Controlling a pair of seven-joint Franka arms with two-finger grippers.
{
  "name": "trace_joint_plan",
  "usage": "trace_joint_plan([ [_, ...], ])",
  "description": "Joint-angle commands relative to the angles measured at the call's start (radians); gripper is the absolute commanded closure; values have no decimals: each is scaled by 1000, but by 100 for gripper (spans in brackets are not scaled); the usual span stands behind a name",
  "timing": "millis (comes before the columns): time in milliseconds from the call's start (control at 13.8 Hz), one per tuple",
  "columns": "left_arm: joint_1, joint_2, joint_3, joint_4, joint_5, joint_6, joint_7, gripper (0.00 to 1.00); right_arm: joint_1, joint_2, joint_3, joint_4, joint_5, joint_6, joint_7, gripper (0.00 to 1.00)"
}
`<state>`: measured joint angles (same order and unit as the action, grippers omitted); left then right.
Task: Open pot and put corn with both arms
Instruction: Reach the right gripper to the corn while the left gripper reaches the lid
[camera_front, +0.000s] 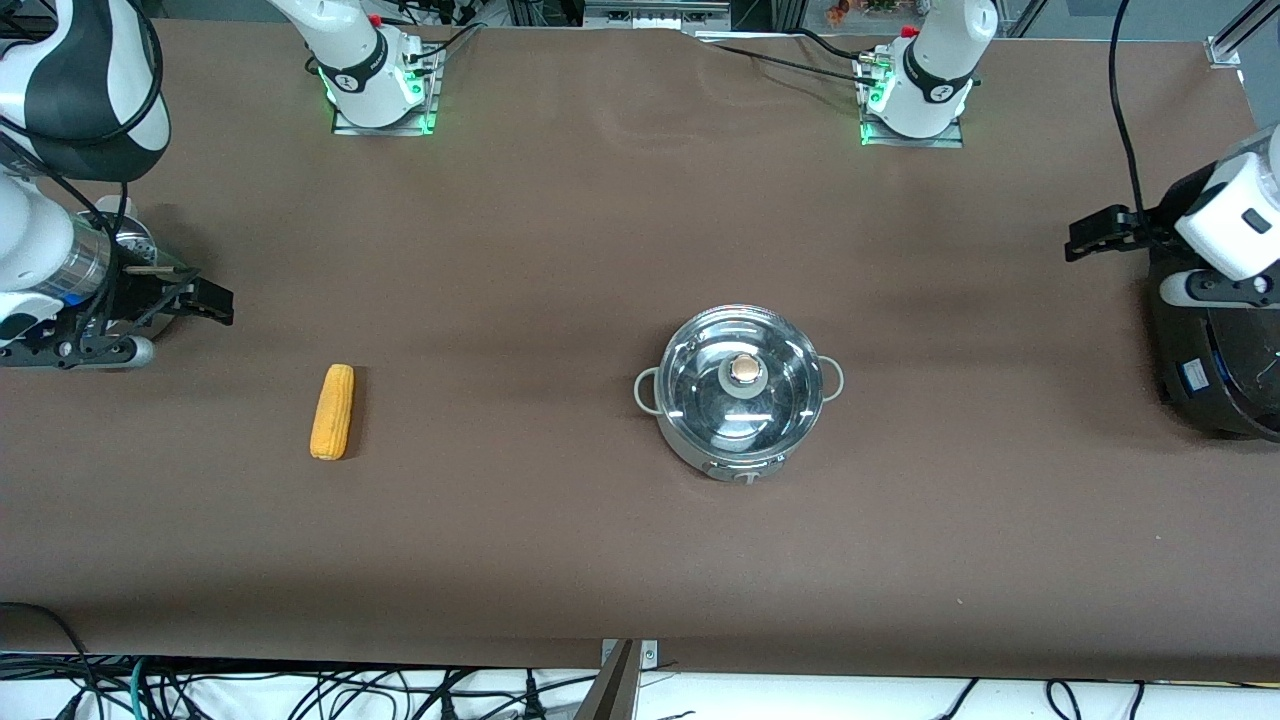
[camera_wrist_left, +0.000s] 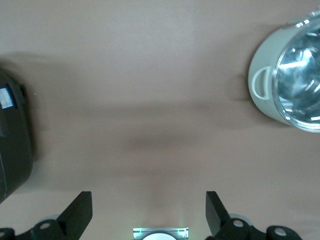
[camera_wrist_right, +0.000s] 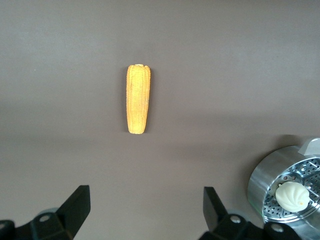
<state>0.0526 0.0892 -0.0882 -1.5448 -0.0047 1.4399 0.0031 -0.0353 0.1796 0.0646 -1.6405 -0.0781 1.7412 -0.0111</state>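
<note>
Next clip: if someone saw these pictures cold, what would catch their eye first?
Probably the shiny pot near the middle of the table, its glass lid on. Next, the yellow corn lying alone on the brown table toward the right arm's end. Both open grippers wait at the table's ends, the right gripper by a steel steamer holding a white bun, the left gripper over a black cooker.

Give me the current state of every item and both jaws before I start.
pot: upright, lid on
lid: closed on the pot
corn: lying flat on the table, untouched
steel steamer: open, white bun inside
left gripper: jaws open, empty
right gripper: jaws open, empty
</note>
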Motion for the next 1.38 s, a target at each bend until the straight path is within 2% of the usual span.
trace_joint_plan([
  [0, -39, 30, -21, 63, 69, -19, 23, 0, -9, 4, 4, -4, -6, 11, -12, 0],
  [218, -39, 56, -19, 80, 57, 19, 40, 2, -9, 40, 6, -1, -3, 63, -9, 0],
  [291, -36, 57, -18, 81, 57, 34, 47, 0, -8, 55, 6, -1, -3, 93, -9, 0],
  [581, 24, 50, -10, 40, -130, 118, 57, 0, -26, 118, 4, 4, 6, 171, -10, 0],
  [726, 27, 49, -11, -24, -178, 207, 52, 0, -25, 179, 6, 5, 12, 239, -1, 0],
  [872, 24, 58, -13, -40, -254, 231, 16, 0, -17, 227, 8, 5, 14, 300, 0, 0],
  [1090, -17, 81, -44, -29, -264, 267, -159, 0, -12, 314, 14, 5, 14, 386, 0, 0],
  [1308, -97, 118, -68, -29, -255, 364, -332, 0, -15, 357, 14, 7, 6, 409, -1, 0],
])
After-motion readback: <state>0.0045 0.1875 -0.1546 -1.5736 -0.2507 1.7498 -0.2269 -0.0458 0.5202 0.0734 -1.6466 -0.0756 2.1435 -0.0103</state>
